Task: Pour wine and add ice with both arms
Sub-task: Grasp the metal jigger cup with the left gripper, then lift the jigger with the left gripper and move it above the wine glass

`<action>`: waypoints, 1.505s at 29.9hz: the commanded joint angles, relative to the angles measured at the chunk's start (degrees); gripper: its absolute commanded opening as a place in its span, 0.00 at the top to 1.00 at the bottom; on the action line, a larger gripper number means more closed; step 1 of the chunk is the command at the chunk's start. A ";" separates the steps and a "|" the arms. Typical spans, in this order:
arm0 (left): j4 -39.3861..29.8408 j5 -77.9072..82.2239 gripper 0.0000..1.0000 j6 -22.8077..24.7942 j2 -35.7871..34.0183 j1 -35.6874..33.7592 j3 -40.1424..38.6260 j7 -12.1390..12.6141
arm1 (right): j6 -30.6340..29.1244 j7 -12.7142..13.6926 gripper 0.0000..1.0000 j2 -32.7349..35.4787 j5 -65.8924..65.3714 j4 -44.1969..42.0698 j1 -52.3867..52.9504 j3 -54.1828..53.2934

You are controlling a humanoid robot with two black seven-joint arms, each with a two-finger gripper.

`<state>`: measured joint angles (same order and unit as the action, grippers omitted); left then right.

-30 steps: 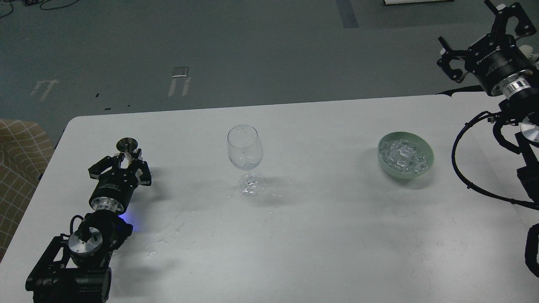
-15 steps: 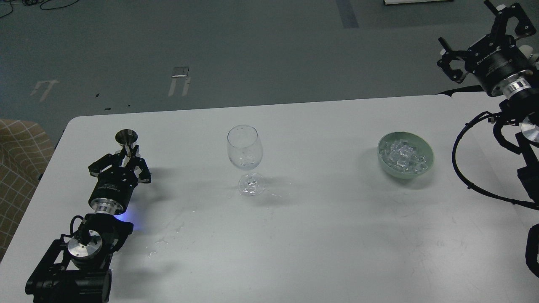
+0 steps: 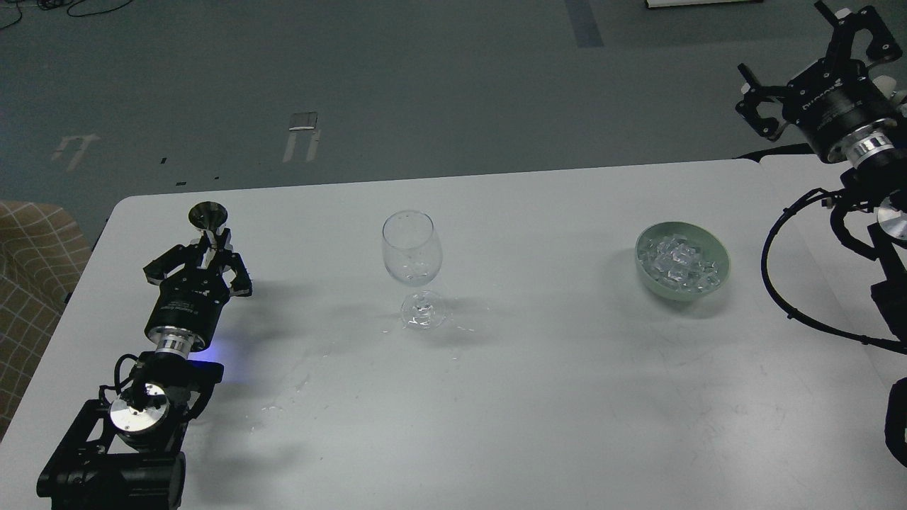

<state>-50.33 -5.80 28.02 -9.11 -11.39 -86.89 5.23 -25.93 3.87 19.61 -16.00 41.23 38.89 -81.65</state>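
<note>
A clear stemmed wine glass (image 3: 412, 248) stands upright on the white table (image 3: 538, 404), left of centre. The ice (image 3: 679, 263) is a glittering heap of clear cubes in a pale green bowl (image 3: 719, 283) to the right. My left gripper (image 3: 205, 249) at the table's left is shut on the stem of a small steel jigger (image 3: 207, 214), whose cup opens upward and away from me. My right gripper (image 3: 806, 67) hangs high beyond the table's far right corner, open and empty, well apart from the bowl.
Water droplets (image 3: 283, 397) lie on the table near the glass base and toward my left arm. A checked fabric seat (image 3: 32, 283) stands off the table's left edge. A black cable (image 3: 779, 283) loops by my right arm.
My left gripper has risen a little with the jigger in it. The right gripper, glass and bowl have hardly moved.
</note>
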 commanded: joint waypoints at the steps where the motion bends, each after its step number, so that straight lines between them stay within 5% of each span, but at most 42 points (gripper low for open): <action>1: -3.54 0.08 0.89 -0.33 -0.03 1.98 0.67 0.04 | 0.09 0.00 0.00 -0.10 0.00 0.08 -0.04 -0.18; 7: -9.87 0.08 0.95 -2.70 0.14 3.22 0.84 0.30 | 0.00 0.00 0.00 -0.19 0.00 0.08 -0.04 -0.35; 16: -13.56 0.08 0.90 -4.72 0.14 3.74 0.93 3.03 | 0.00 0.00 0.00 -0.19 0.00 -0.01 -0.04 -0.35; 21: -14.62 0.08 1.00 -5.34 0.06 3.74 0.67 2.76 | 0.00 0.00 0.00 -0.19 0.00 -0.09 -0.04 -0.35; 29: -21.12 -0.01 1.00 -10.88 -1.88 3.74 0.93 3.73 | 0.00 0.00 0.00 -0.10 0.00 -0.18 -0.21 -0.35; 34: -24.55 0.08 1.00 -13.07 -2.41 3.48 1.54 7.85 | -0.09 0.00 0.00 0.69 0.00 -0.18 -0.21 -0.35; 45: -33.68 0.87 1.00 -20.62 0.83 2.42 7.17 8.04 | -0.09 0.00 0.00 0.78 0.00 -0.53 -0.39 -0.35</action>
<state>-80.86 -5.35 10.52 -10.30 -8.87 -80.39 13.36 -26.04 3.87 20.47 -16.00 40.75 38.51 -82.02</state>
